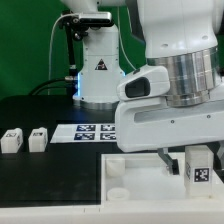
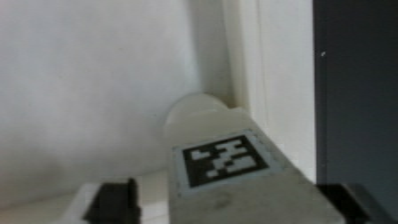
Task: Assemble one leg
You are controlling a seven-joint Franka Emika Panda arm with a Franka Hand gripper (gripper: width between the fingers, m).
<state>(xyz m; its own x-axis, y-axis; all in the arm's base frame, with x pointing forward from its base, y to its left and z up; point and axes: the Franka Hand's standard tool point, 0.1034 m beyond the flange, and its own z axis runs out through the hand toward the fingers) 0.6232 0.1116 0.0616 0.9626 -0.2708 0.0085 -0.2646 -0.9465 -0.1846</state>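
A small white leg (image 1: pixel 200 166) with a black-and-white tag stands upright on the far right part of the large white panel (image 1: pixel 135 172). My gripper (image 1: pixel 190 163) hangs straight over it with a finger on each side. In the wrist view the leg (image 2: pixel 228 150) points away from the camera, its tag facing up, between the two dark fingers (image 2: pixel 118 205). It lies close against one finger, and a gap shows between it and the other. The gripper (image 2: pixel 231 212) looks open around the leg. Two more legs (image 1: pixel 12 139) (image 1: pixel 38 138) lie on the black table at the exterior view's left.
The marker board (image 1: pixel 95 130) lies flat behind the panel. The arm's white base (image 1: pixel 98 72) stands at the back. A round socket (image 1: pixel 118 186) shows at the panel's near left corner. In the wrist view the panel (image 2: pixel 89 80) ends at the dark table (image 2: pixel 356 80).
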